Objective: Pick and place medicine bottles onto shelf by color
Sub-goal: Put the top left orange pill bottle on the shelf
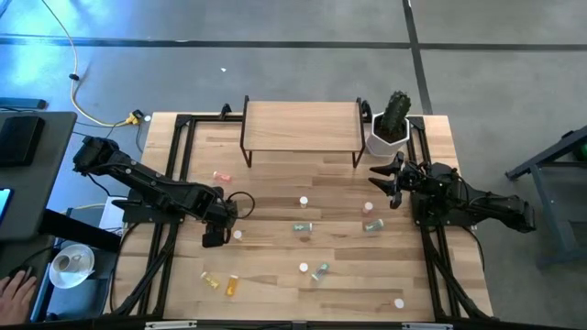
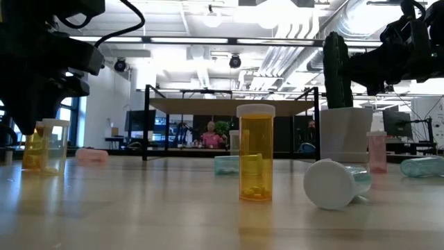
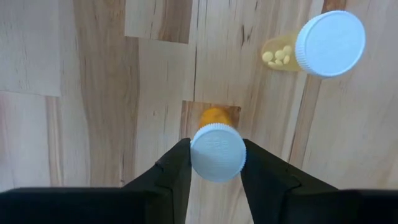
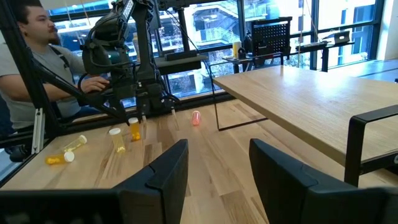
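My left gripper [image 1: 216,235] points down at the table's left middle and is shut on an upright orange bottle with a white cap [image 3: 217,152]. A yellow bottle [image 3: 314,46] stands right beside it and shows in the high view [image 1: 237,235]. My right gripper [image 1: 383,183] is open and empty, held level near the white cactus pot [image 1: 387,139]. The light-wood shelf [image 1: 301,124] stands on black legs at the far middle, its top bare. Other bottles lie or stand scattered on the table: pink [image 1: 220,175], green [image 1: 303,226], orange [image 1: 232,286]. My left gripper pinches the orange bottle between its two fingers [image 3: 177,168], one on each side, at or just under the white cap [image 3: 198,163]. The fingers come from above, pointing down. The bottle stands upright; I cannot tell whether its base is on the table.
Upright white-capped bottles stand at the middle [image 1: 303,200] and near front [image 1: 303,268], with one at the front right [image 1: 399,302]. A green bottle [image 1: 321,271] lies near the front. A yellow one [image 1: 209,278] lies at the front left. A person's hand [image 1: 14,293] shows off the table's left.
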Robot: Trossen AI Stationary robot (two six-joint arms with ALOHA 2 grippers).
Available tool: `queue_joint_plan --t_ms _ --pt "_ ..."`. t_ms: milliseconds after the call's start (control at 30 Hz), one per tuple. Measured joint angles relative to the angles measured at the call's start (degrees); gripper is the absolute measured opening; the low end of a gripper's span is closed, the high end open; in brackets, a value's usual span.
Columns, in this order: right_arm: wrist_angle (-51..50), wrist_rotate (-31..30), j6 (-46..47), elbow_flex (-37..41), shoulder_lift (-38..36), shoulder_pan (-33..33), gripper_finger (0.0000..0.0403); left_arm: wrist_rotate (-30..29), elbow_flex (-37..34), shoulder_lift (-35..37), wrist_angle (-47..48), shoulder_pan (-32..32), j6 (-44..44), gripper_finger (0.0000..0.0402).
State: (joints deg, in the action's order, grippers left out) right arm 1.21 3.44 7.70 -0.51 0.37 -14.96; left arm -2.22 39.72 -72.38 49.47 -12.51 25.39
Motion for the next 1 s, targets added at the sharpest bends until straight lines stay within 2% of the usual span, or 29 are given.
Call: queue_joint_plan --t_ms 233,433,767,1000 --pt "0.0 0.0 0.0 0.0 0.0 0.0 0.0162 0.1 0.1 0.1 0.1 0.8 0.0 0.0118" --pt "0.0 0.0 0.0 0.0 0.0 0.0 0.0162 0.1 4.5 0.1 1.0 4.1 -4.5 0.0119" --pt "0.0 0.0 4.3 0.0 0.0 0.0 0.0162 -0.3 20.0 0.1 8.1 14.7 -18.6 0.0119" --pt "0.0 0.0 4.3 0.0 0.0 0.0 0.0162 -7.3 31.8 0.1 10.7 25.5 -30.3 0.0119"
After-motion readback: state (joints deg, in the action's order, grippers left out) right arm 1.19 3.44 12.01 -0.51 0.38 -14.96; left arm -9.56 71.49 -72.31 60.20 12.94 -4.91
